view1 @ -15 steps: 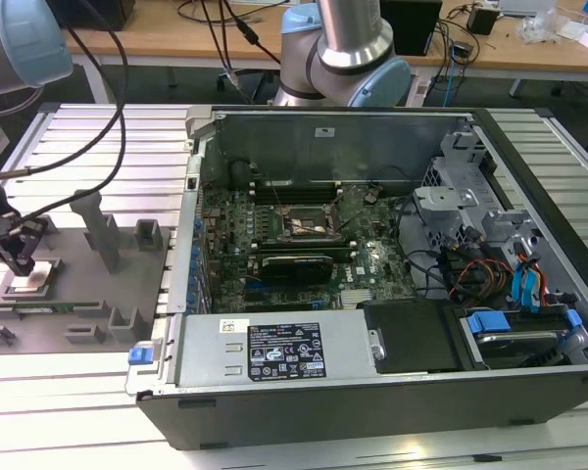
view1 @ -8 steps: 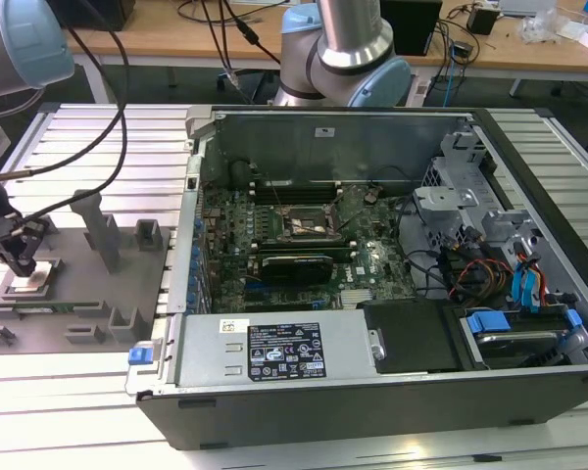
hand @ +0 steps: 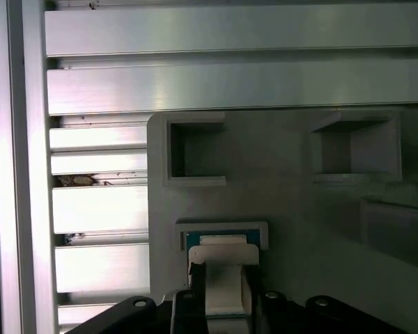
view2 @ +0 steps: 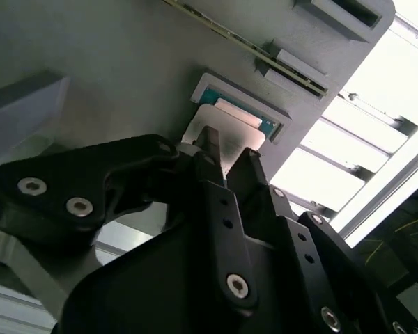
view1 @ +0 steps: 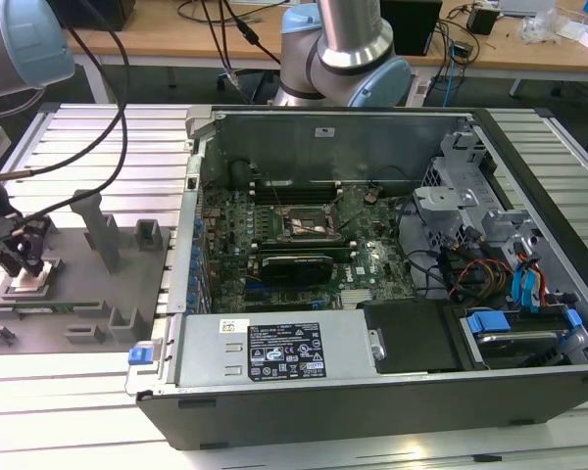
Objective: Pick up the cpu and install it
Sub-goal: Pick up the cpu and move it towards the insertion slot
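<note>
Slotted metal worktop carrying open PC case toward the exterior view's right, with grey tray at its left. Black claw low over the tray's far-left corner, part open, both fingertips over the top of the cpu. Cannot tell if touching it. Cpu silvery top up, lying at a small green-edged pocket in the tray, well apart from the case.
</note>
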Controlling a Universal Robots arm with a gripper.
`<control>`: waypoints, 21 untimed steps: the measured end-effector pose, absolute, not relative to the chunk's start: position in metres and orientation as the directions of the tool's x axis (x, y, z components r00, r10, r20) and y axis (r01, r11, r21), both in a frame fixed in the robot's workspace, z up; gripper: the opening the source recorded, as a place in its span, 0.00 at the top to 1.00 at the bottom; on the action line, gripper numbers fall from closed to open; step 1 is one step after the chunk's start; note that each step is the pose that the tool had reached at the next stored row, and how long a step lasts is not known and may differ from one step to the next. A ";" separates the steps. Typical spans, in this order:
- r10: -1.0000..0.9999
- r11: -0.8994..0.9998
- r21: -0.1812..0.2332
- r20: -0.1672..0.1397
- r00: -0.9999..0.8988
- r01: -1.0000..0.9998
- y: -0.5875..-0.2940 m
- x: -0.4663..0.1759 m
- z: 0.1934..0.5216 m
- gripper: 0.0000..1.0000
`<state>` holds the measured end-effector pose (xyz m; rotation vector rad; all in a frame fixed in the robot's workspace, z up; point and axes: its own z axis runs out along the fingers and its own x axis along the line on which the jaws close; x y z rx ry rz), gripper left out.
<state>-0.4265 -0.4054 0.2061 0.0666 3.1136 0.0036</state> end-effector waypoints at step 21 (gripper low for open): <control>0.043 0.999 0.003 -0.027 -0.999 0.043 -0.405 -0.426 0.204 0.40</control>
